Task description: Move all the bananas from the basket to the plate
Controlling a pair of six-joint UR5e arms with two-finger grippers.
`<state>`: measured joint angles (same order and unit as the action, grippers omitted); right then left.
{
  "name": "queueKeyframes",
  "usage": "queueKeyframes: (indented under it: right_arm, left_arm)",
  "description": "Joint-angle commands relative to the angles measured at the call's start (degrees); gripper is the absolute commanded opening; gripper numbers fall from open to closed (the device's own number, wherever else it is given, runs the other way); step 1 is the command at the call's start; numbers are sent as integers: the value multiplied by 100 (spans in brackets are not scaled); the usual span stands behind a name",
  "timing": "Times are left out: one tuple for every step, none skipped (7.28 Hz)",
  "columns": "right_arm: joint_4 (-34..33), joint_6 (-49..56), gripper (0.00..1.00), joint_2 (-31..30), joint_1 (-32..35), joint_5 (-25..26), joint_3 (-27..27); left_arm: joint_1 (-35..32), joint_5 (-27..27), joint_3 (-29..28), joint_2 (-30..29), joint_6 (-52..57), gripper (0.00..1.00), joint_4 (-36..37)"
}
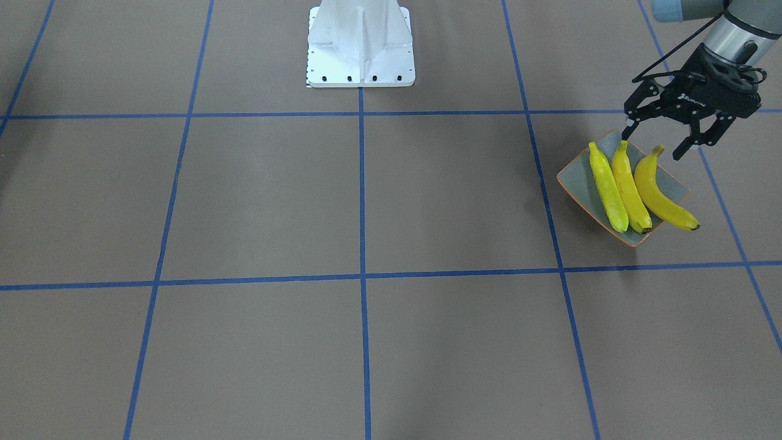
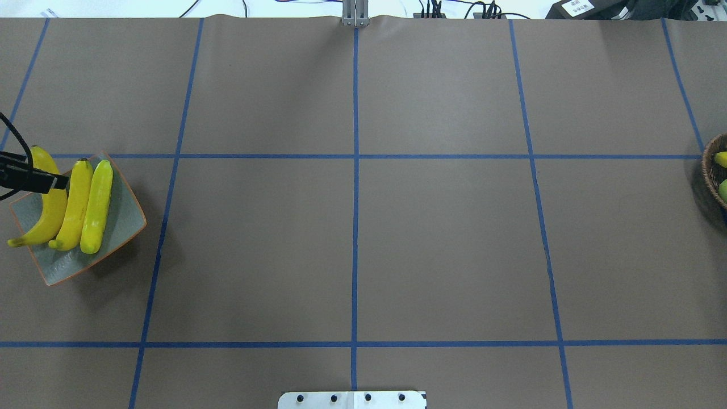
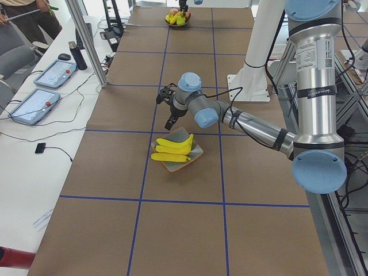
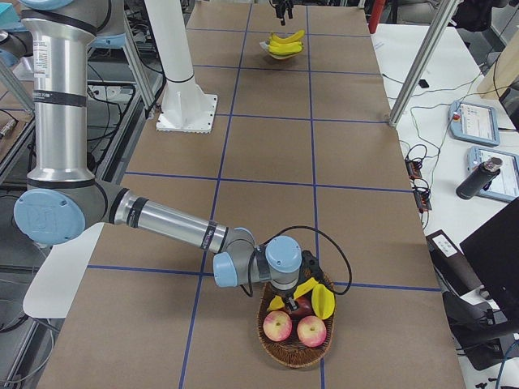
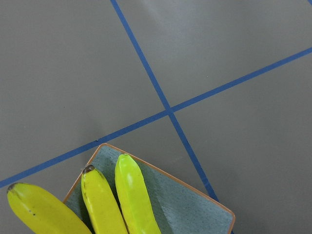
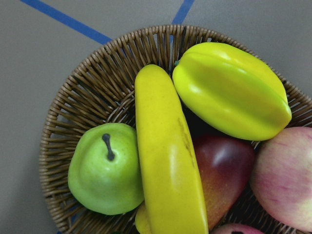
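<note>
Three yellow bananas [image 1: 629, 186] lie side by side on the grey-green plate [image 1: 580, 183] with the orange rim. The one nearest the table's middle [image 2: 97, 204] is greenish. My left gripper [image 1: 654, 142] hangs open and empty well above the plate. A fourth banana [image 6: 168, 156] lies in the wicker basket [image 6: 73, 97] at the opposite end of the table. The right gripper [image 4: 284, 298] hovers low over that basket. Its fingers do not show in the right wrist view, but it is partly open; I cannot tell whether it is closing.
The basket also holds a green pear [image 6: 105, 168], a yellow starfruit [image 6: 229, 90] and red apples [image 6: 224, 165]. The robot's white base [image 1: 360, 46] stands mid-table at the robot's edge. Tablets [image 3: 34, 103] and cables lie on a side table.
</note>
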<state>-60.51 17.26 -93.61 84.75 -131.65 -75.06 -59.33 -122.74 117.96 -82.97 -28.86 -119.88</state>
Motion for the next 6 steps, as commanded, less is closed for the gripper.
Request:
queueKeyframes:
  right_arm:
    - [100, -12, 0, 53, -11, -10, 62]
    - [100, -12, 0, 71, -11, -44, 1]
    - [100, 6, 0, 80, -3, -80, -60]
    - [92, 32, 0, 106, 15, -106, -104]
    - [31, 41, 0, 106, 154, -306, -296]
    - [-13, 41, 0, 132, 408, -561, -411]
  left_arm:
    - [-9, 4, 8, 9, 3, 100, 0]
    - [-9, 4, 8, 18, 3, 100, 0]
    - [-9, 4, 17, 26, 3, 100, -9]
    - [-9, 4, 17, 35, 3, 100, -9]
    - [-9, -5, 17, 44, -6, 100, -9]
    - [-9, -5, 26, 44, -6, 100, -9]
